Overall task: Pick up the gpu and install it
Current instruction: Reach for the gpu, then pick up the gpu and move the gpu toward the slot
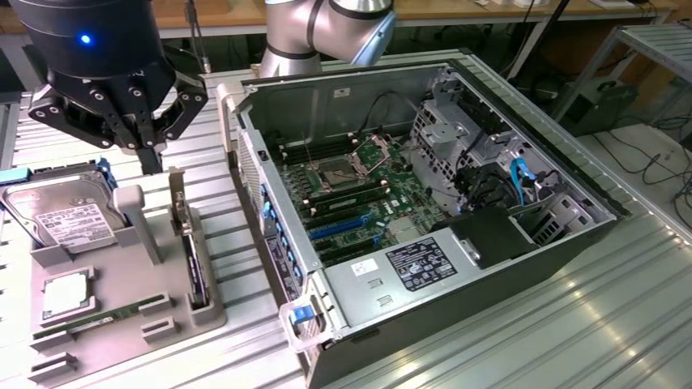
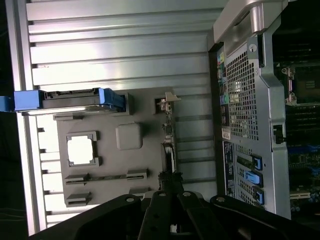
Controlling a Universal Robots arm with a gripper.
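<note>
Pincer closed, empty, above grey tray; gpu upright in tray slot, hard drive in another slot.

The arm stands at the top of the exterior view, its grey and silver joints bent over towards that view's left. There it carries a black wrist housing with a small blue light glowing on its side. The gripper hangs below the housing and points straight down. Its black linkages splay outward at the knuckles, while the fingers are drawn together to a closed tip. In the wrist view the gripper appears as dark links meeting in the middle.
</note>
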